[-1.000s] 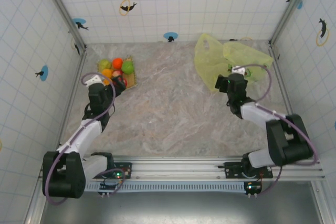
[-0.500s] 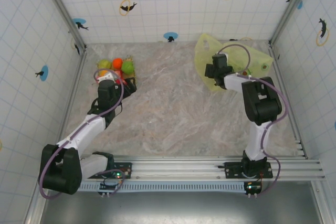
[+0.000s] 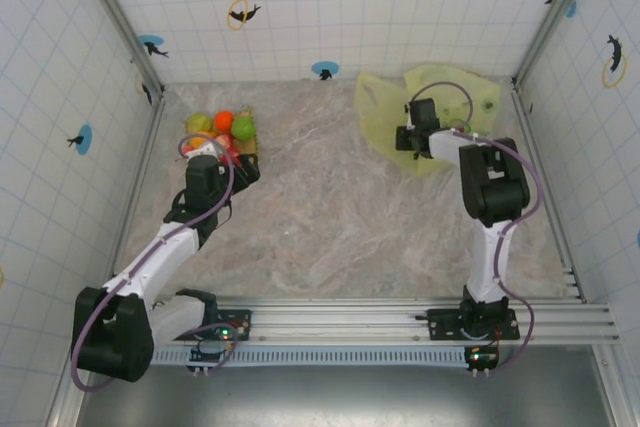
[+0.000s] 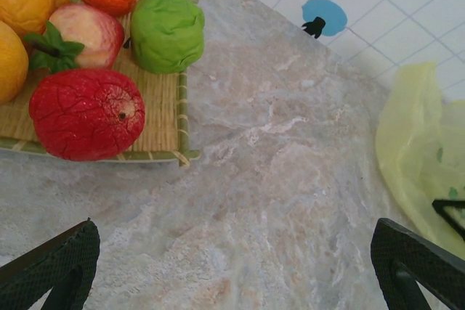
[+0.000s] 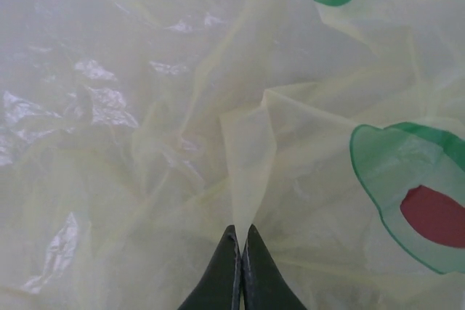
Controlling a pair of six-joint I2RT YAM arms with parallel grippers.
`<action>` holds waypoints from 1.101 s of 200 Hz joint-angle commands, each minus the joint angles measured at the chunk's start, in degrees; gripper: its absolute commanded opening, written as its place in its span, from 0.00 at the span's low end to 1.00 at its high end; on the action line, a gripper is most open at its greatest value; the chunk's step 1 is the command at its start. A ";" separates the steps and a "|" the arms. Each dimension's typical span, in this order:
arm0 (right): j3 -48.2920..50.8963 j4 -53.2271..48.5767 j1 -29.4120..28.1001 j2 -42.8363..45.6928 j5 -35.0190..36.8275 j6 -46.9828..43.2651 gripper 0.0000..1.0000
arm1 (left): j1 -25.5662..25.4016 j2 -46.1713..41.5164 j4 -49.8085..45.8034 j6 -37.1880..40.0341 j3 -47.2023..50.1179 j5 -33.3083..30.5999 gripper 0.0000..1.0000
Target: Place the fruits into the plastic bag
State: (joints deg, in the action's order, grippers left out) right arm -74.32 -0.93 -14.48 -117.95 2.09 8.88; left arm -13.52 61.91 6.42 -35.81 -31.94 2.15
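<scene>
Plastic bag (image 3: 380, 112) lies crumpled at the upper right of the top view: thin see-through yellow-green film, glossy creases, green-rimmed prints with red centres. The right gripper (image 5: 240, 241) has its fingers pressed together, pinching a fold of it. Fruits (image 3: 225, 129) are piled on a woven mat (image 4: 156, 110) at the upper left of the top view: wrinkly red, bright green, orange, pinkish with a green leaf, yellow-orange. The left gripper (image 4: 232, 266) is spread wide over the bare table (image 4: 276, 179) just beside the mat, holding nothing.

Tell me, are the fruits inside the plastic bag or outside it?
Outside. The fruits sit together on the woven mat, and the plastic bag lies apart from them on the table.
</scene>
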 commanded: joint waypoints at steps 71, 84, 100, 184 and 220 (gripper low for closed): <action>28.48 -23.73 -7.02 34.52 -7.79 -8.59 0.33 | -2.44 2.67 1.60 -1.60 -3.95 5.41 0.98; 30.18 -22.02 -5.92 38.46 -6.41 -6.20 0.42 | -4.20 4.89 2.11 -1.72 -5.12 7.05 0.98; 32.02 -14.87 -4.70 42.38 -8.99 -2.13 0.52 | -7.12 8.04 2.69 -1.83 -6.32 9.09 0.98; 33.93 10.95 -4.95 36.21 -11.57 14.15 0.72 | -21.71 19.08 -1.89 10.55 -14.71 8.58 0.98; 32.21 9.84 -4.43 34.80 -12.85 13.36 0.71 | -23.71 22.58 -2.64 16.60 -17.36 9.72 0.98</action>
State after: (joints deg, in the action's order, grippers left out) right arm -40.64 6.17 -19.53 -82.63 -9.56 21.21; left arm -35.86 82.08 6.28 -26.00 -46.81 11.49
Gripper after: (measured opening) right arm 0.711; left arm 0.978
